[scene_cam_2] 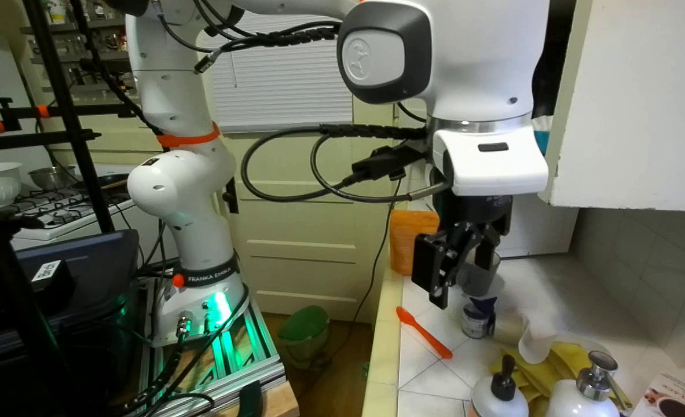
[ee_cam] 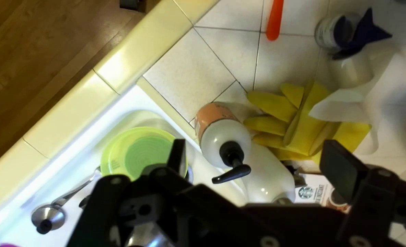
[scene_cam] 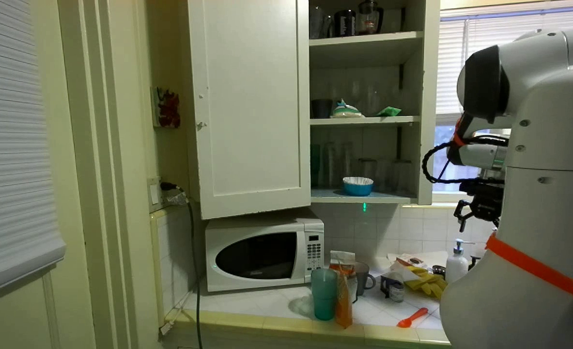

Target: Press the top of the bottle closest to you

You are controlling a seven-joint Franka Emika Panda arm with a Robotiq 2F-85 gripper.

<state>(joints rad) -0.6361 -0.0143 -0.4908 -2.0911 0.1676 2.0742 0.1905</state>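
Two pump bottles stand beside the sink. One has a black pump top and an orange label point(ee_cam: 220, 137); its top also shows in an exterior view point(scene_cam_2: 497, 399). The other is white with a silver pump point(ee_cam: 266, 175) and shows in both exterior views point(scene_cam: 456, 265) point(scene_cam_2: 579, 399). My gripper point(ee_cam: 254, 151) is open and holds nothing. In the wrist view the black pump lies between the fingers, nearer the left one; the silver pump is mostly hidden behind the gripper body. In both exterior views the gripper point(scene_cam_2: 461, 281) point(scene_cam: 477, 223) hangs above the counter, apart from both bottles.
The sink point(ee_cam: 69, 151) holds a green bowl point(ee_cam: 148, 156). Yellow gloves point(ee_cam: 302, 123), a small jar point(ee_cam: 326, 32), an orange spoon point(scene_cam_2: 423, 333) and a coffee box point(ee_cam: 314, 188) lie around the bottles. An open cabinet door point(scene_cam_2: 643, 116) hangs above the counter.
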